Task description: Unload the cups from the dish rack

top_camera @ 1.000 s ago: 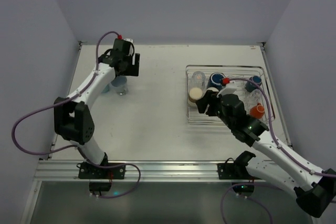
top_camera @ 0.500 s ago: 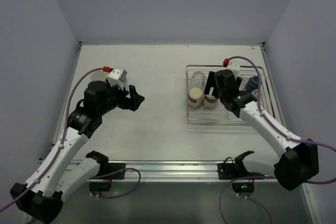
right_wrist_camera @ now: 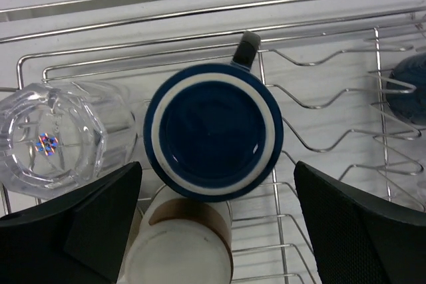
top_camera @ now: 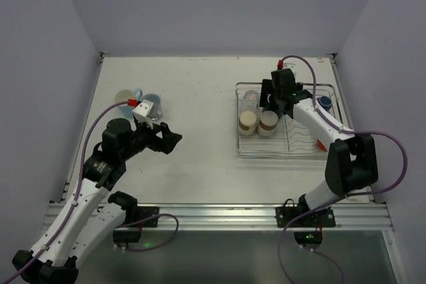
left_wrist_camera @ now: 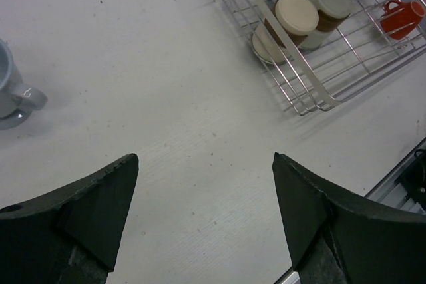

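The wire dish rack (top_camera: 237,131) stands at the right of the table. In it are a clear glass tumbler (top_camera: 251,100), two cream cups (top_camera: 247,123) (top_camera: 268,123), a blue cup (top_camera: 324,102) and an orange cup (top_camera: 322,144). My right gripper (top_camera: 271,98) hangs open over the rack's back left part. In the right wrist view its fingers straddle an upside-down navy mug (right_wrist_camera: 213,131) without touching it, with the tumbler (right_wrist_camera: 56,138) beside it. My left gripper (top_camera: 172,141) is open and empty above bare table left of the rack (left_wrist_camera: 303,71).
Two cups stand on the table at the far left, one light blue (top_camera: 152,101) and one pale (top_camera: 124,96). The light blue mug (left_wrist_camera: 13,91) shows at the left edge of the left wrist view. White walls close in the table on three sides.
The right gripper has opened and moved back over the navy mug. The left arm has pulled toward the near edge, uncovering the cups at the far left.
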You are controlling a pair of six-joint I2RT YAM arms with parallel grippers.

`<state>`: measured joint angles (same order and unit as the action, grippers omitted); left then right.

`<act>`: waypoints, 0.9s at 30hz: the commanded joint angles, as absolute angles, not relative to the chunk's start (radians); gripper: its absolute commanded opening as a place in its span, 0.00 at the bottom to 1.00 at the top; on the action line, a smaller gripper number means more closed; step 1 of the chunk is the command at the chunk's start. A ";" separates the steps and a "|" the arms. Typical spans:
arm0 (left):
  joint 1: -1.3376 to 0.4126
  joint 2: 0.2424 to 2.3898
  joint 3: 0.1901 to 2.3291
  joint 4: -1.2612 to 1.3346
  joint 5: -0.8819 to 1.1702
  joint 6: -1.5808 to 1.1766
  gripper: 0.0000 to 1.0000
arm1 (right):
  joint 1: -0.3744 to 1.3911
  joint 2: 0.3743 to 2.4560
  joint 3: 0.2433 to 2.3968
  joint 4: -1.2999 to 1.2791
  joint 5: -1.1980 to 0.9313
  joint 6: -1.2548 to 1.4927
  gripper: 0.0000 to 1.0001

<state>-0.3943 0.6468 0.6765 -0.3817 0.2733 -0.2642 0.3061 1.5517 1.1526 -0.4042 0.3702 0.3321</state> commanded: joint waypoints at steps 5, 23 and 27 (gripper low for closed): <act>-0.399 0.652 0.686 -0.347 0.298 -0.244 0.86 | 0.267 1.629 1.265 -0.400 0.239 0.207 0.98; -0.397 0.690 0.692 -0.333 0.373 -0.247 0.86 | 0.227 1.763 1.307 -0.377 0.184 0.152 0.96; -0.397 0.677 0.681 -0.318 0.393 -0.268 0.86 | 0.227 1.700 1.263 -0.299 0.235 0.179 0.76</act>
<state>-0.3943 0.6922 0.6765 -0.3683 0.3405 -0.2665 0.2287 1.7462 1.2655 -0.3973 0.1833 0.1829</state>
